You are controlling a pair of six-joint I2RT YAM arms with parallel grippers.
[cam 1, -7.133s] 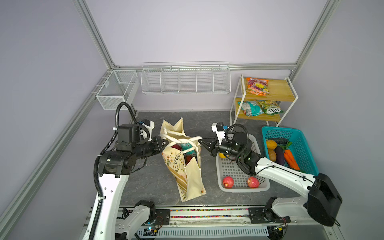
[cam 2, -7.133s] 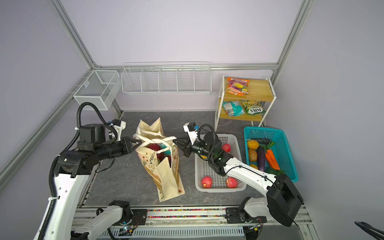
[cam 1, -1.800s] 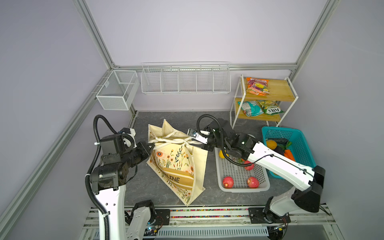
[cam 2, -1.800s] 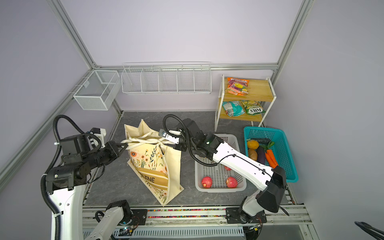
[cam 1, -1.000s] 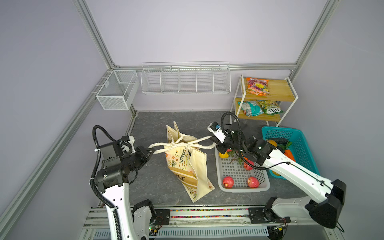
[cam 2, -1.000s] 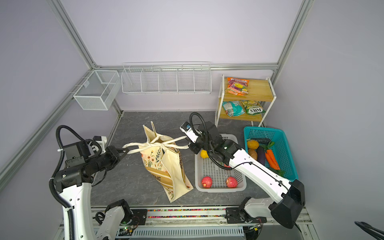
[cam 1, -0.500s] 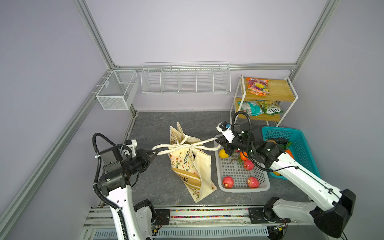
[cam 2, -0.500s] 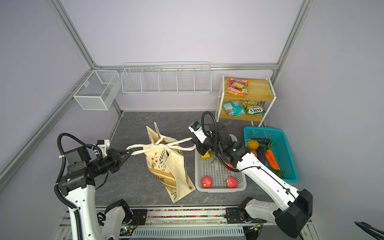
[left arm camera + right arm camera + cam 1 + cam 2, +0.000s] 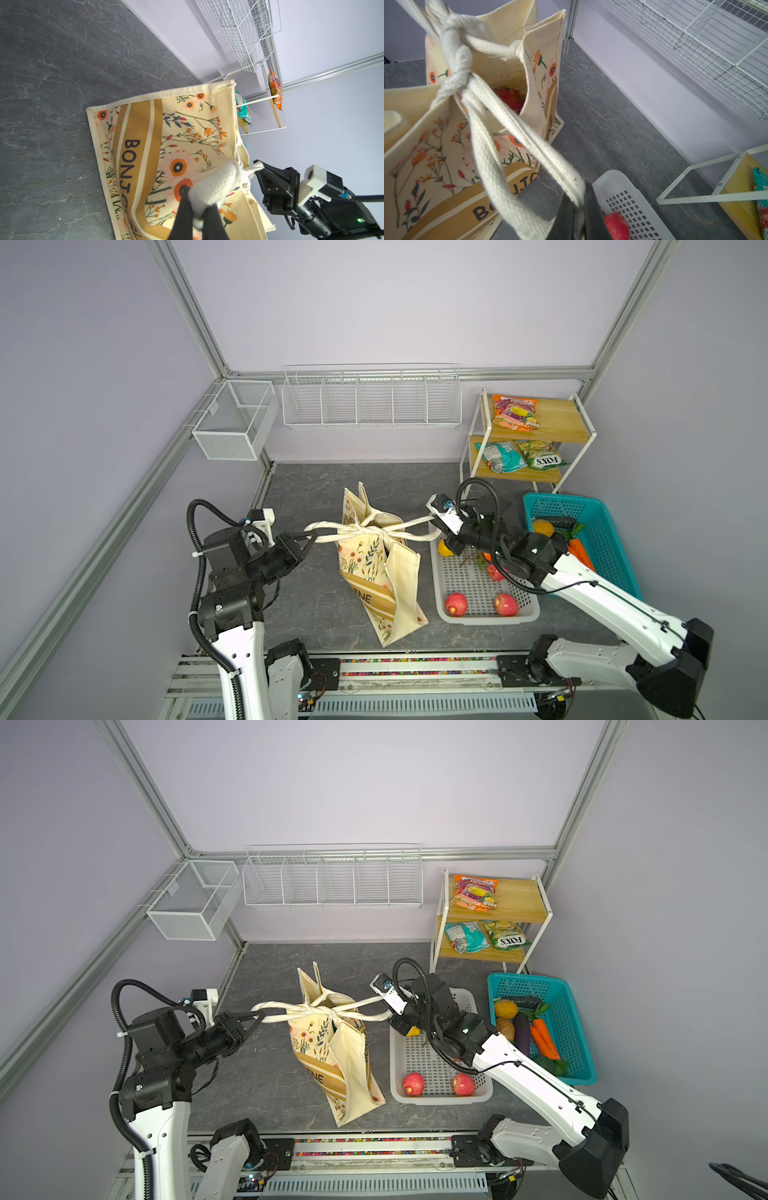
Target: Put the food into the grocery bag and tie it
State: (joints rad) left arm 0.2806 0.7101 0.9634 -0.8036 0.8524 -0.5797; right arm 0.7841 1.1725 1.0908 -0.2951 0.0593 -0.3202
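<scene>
The cream floral grocery bag [image 9: 374, 568] [image 9: 328, 1048] stands mid-table in both top views. Its two long straps are knotted [image 9: 380, 531] [image 9: 454, 68] above its mouth. My left gripper [image 9: 309, 537] [image 9: 197, 199] is shut on the strap loop that runs left of the knot. My right gripper [image 9: 441, 533] [image 9: 581, 199] is shut on the loop that runs right, and both straps are taut. Red food [image 9: 508, 97] shows inside the bag. Several red apples [image 9: 456, 603] [image 9: 506, 605] lie in the white basket [image 9: 486, 618].
A teal basket [image 9: 615, 547] at the right holds carrots, an eggplant and yellow fruit. Snack packets [image 9: 515, 412] lie on the wooden shelf rack [image 9: 561, 423] at the back right. Wire baskets [image 9: 370, 402] hang on the back wall. The right arm reaches over the white basket.
Both grippers have drawn apart, each with its strap, and the knot has pulled tighter. The bag has shifted slightly right and stands more upright.
</scene>
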